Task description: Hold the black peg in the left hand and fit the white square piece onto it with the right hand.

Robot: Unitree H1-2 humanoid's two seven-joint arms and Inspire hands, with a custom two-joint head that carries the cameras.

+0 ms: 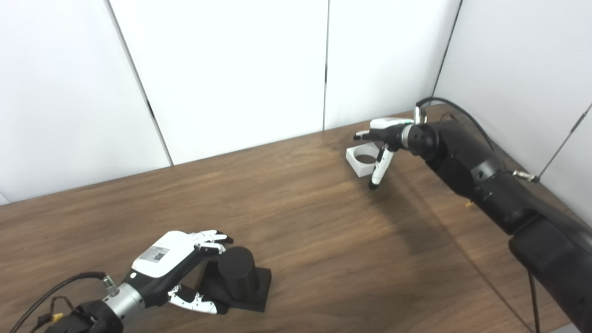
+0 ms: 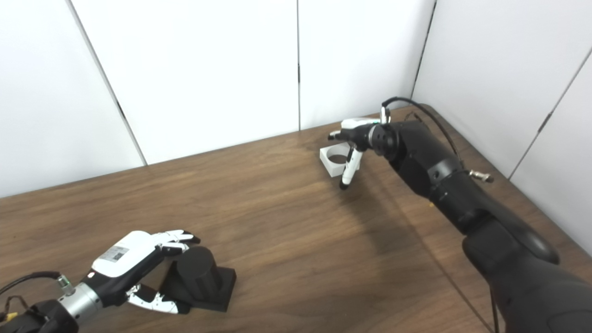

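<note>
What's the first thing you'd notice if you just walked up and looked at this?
Probably the big black right arm reaching to the far right corner of the wooden table, its right robot hand poised open over a white square piece with a round hole. Next, near the front left, the left robot hand sits open beside a chunky black peg on its square base, fingers not closed around it.
</note>
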